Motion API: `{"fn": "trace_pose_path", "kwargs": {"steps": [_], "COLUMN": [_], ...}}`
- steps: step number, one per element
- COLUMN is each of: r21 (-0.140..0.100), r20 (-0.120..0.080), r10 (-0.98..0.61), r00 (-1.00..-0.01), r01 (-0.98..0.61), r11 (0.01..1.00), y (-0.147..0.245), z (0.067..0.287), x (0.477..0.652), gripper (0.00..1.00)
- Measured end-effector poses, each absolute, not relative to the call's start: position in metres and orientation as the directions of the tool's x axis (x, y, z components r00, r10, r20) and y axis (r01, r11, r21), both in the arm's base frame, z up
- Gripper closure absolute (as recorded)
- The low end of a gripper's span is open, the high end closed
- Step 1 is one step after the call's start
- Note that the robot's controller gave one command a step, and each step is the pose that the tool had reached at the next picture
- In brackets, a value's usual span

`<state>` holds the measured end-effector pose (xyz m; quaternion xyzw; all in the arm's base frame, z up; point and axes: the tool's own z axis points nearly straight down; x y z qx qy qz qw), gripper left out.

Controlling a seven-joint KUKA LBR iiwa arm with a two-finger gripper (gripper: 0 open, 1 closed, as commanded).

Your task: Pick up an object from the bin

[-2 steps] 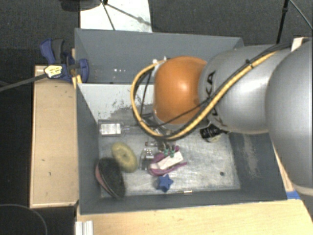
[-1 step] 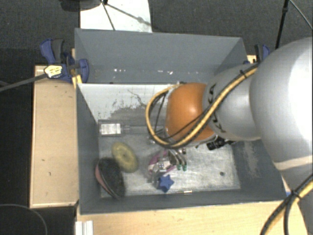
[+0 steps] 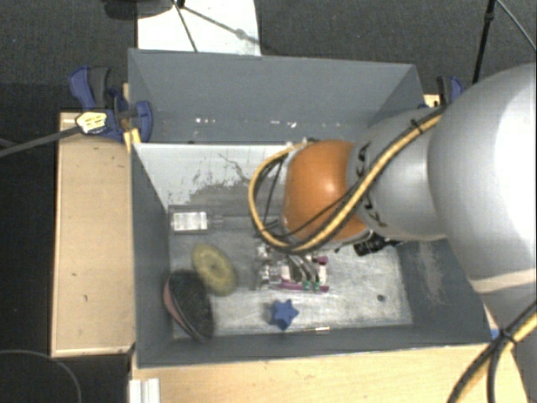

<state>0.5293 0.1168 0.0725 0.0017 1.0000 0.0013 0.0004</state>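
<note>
Nearest us, the grey arm [image 3: 470,166] with its orange cover [image 3: 317,187] reaches into the bin [image 3: 151,225]. Its hand [image 3: 294,277] hangs mid-floor, and we cannot tell how wide it stands. A blue star-shaped piece [image 3: 283,312] lies just beside it, frontward, with a yellow-green ring [image 3: 215,269] near.

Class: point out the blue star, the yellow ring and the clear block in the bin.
blue star [image 3: 284,312]: camera view, its centre.
yellow ring [image 3: 204,263]: camera view, its left band.
clear block [image 3: 189,221]: camera view, its top face.
</note>
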Motion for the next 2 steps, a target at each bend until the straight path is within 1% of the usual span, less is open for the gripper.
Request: {"fn": "trace_pose_path", "kwargs": {"steps": [1,2], "r21": [0.002,0.0], "r20": [-0.006,-0.002], "r10": [0.006,-0.153], "r00": [-1.0,-0.988], "r01": [0.006,-0.153], "r11": [1.0,0.988], "y": [0.116,0.065], "z": [0.071,0.071], "x": [0.53,0.52], "gripper": [0.0,0.0]}}
